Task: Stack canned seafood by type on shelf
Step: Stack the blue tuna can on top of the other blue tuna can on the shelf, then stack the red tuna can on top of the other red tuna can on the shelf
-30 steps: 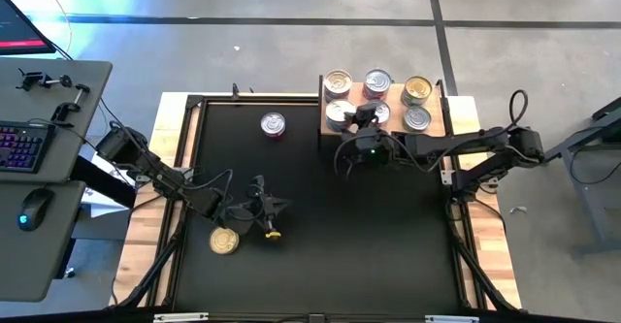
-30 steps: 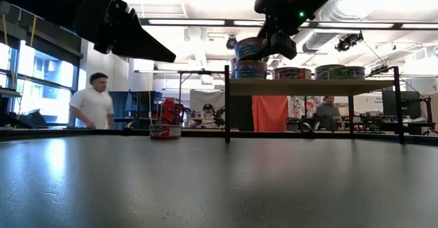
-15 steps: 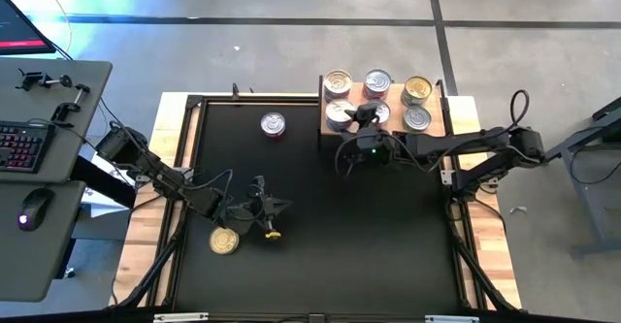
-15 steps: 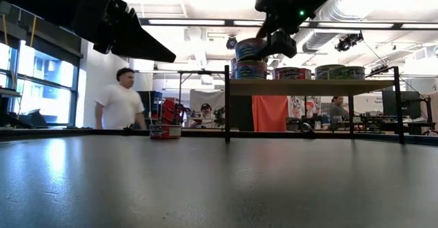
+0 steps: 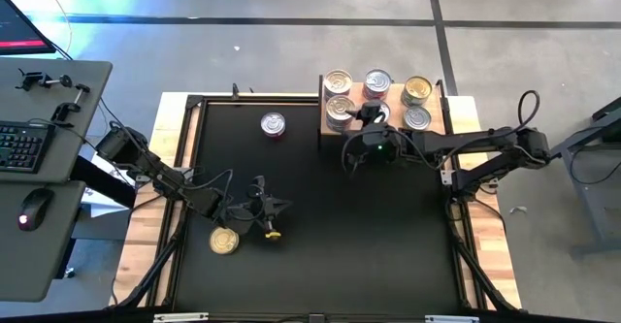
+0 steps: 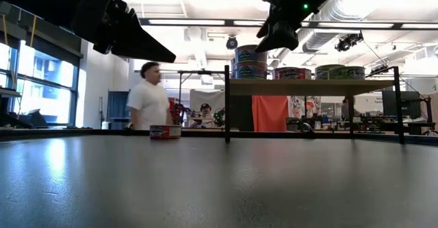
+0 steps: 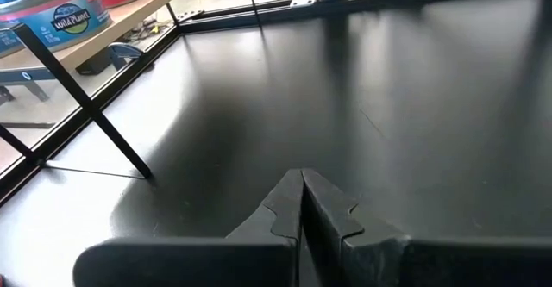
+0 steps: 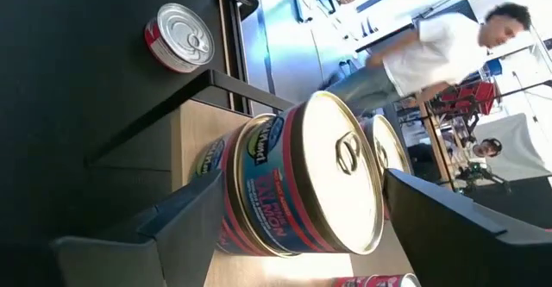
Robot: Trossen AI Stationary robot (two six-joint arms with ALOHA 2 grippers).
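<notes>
Wood shelf: light-wood shelf (image 5: 442, 119) on a black frame is standing at the far right corner of the black surface (image 5: 320, 236), and it is carrying several tins in two rows
Stack: blue-labelled tin (image 8: 297, 188) is sitting on another blue-labelled tin (image 8: 226, 162) at the shelf's near left end; I judge they are the same type, so the sorting is perhaps correct here
Right gripper: right gripper (image 5: 373, 117) is hovering at this stack with the jaws spread wide, one on each side and not touching the tin, so the tin is released and is resting by itself
Left gripper: left gripper (image 5: 272, 209) is waiting low over the near left part of the surface, jaws clenched together and carrying nothing
Loose tins: silver-topped tin with red label (image 5: 273, 125) is standing alone on the surface, well apart from the shelf; gold-topped tin (image 5: 224, 240) is lying near the left gripper; both are probably waiting for their turn
Writing: in the left wrist view a blue label is reading "Wild Planet" (image 7: 72, 17); the red label's words are too tilted to read
Background: person in a white shirt (image 6: 149, 103) is walking in the room behind
</notes>
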